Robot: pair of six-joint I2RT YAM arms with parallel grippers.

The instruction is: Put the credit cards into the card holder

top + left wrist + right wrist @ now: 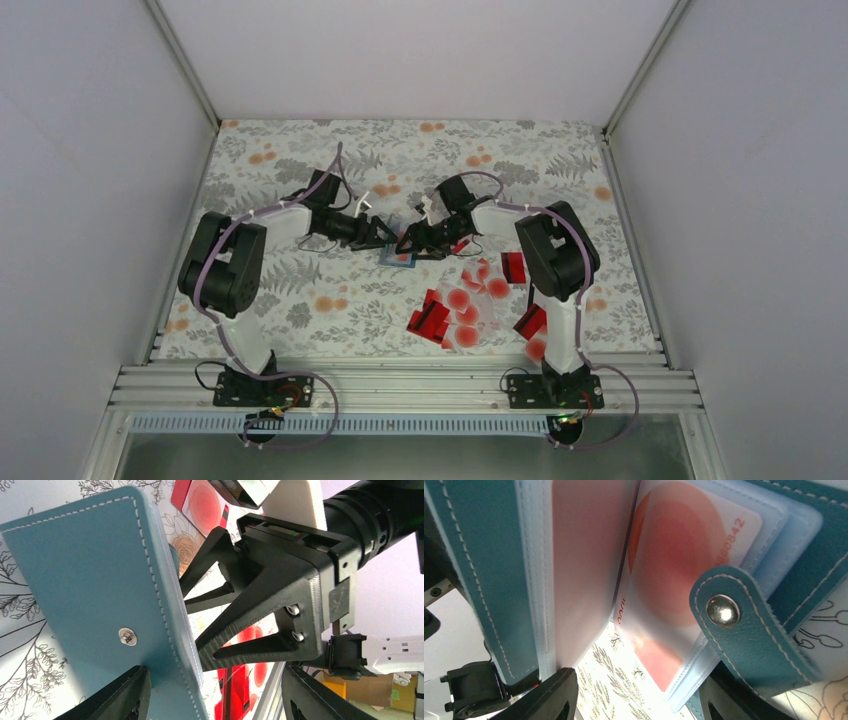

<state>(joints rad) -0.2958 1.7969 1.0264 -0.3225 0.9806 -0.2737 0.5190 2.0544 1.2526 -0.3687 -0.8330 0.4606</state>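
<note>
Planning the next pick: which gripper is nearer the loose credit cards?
Right. The right gripper is at the card holder's right side, the side facing the loose credit cards; the left gripper is at the holder's left side, farther off.

Shows left tool (385, 238) and right tool (410, 244) meeting at small flat teal-blue card holder (398, 258) on floral-print worktop (300, 300).

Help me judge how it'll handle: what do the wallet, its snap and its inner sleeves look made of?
The wallet looks like teal leather or faux leather, matte, with pale stitching along its edges. The snap is probably metal: shiny, with a bright glint. The sleeves seem clear plastic, faintly blue; a card shows through one.
</note>
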